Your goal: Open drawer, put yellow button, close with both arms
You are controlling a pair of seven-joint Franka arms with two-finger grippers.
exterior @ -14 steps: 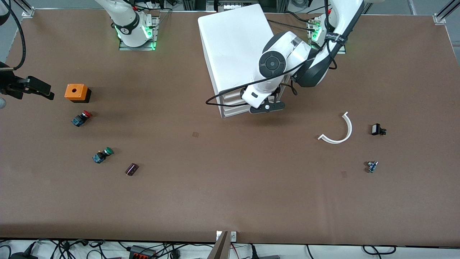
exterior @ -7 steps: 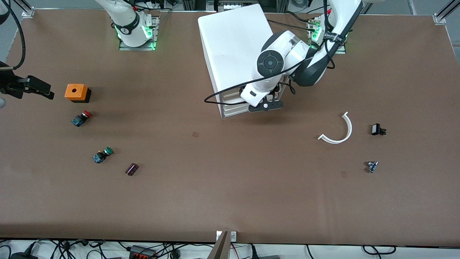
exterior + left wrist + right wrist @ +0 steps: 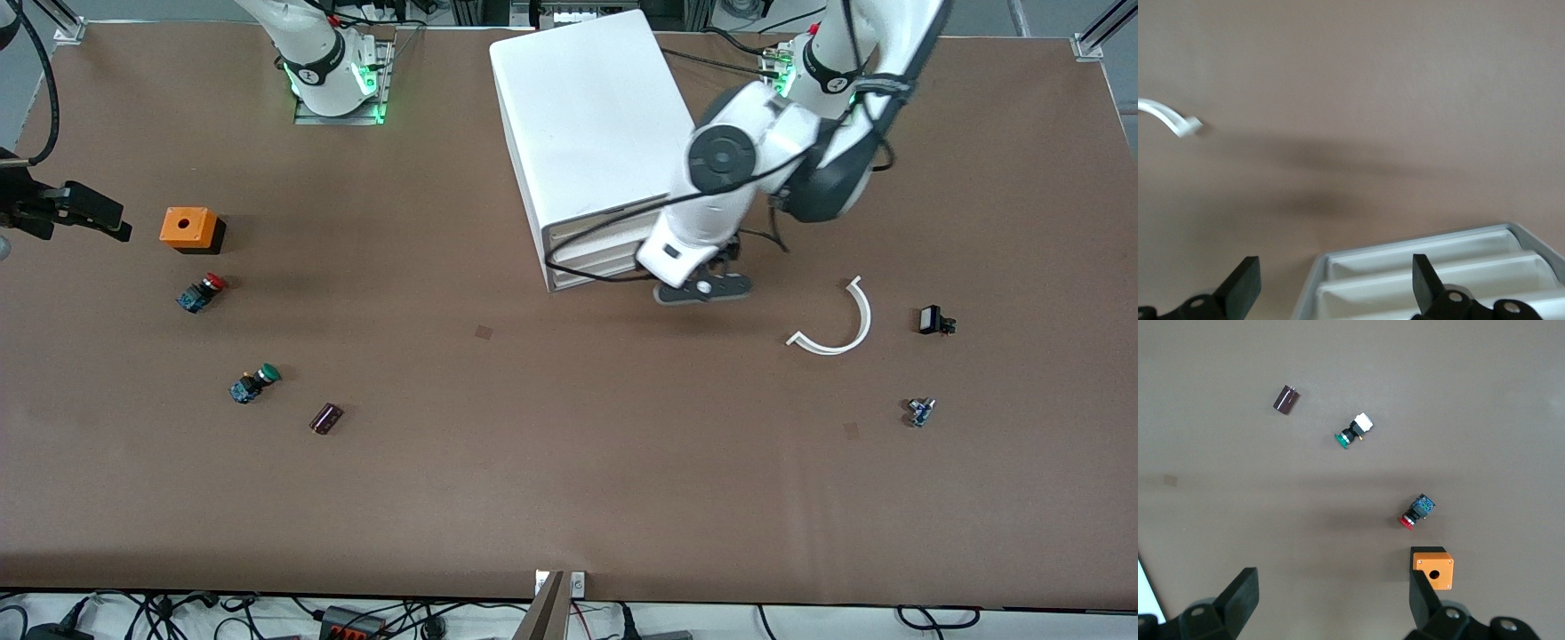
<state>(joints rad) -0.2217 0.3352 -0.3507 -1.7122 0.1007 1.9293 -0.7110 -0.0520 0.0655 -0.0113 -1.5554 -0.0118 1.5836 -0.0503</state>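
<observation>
The white cabinet (image 3: 587,116) stands at the back middle of the table. Its topmost drawer (image 3: 591,231) looks shut, like the two below it. The yellow button is not in view in any frame. My left gripper (image 3: 702,286) hangs well above the table at the cabinet's front corner toward the left arm's end. It is open and empty (image 3: 1335,293), and the drawer fronts (image 3: 1438,267) show between its fingers. My right gripper (image 3: 84,213) is held up over the right arm's end of the table beside an orange box (image 3: 189,228). It is open and empty (image 3: 1331,600).
A red-capped button (image 3: 203,292), a green-capped button (image 3: 255,382) and a dark cylinder (image 3: 326,418) lie nearer the camera than the orange box (image 3: 1433,568). A white curved piece (image 3: 836,320), a small black part (image 3: 933,320) and a small blue part (image 3: 920,411) lie toward the left arm's end.
My left gripper has moved from in front of the drawers toward the left arm's end, off the cabinet's front corner. The right arm has not moved.
</observation>
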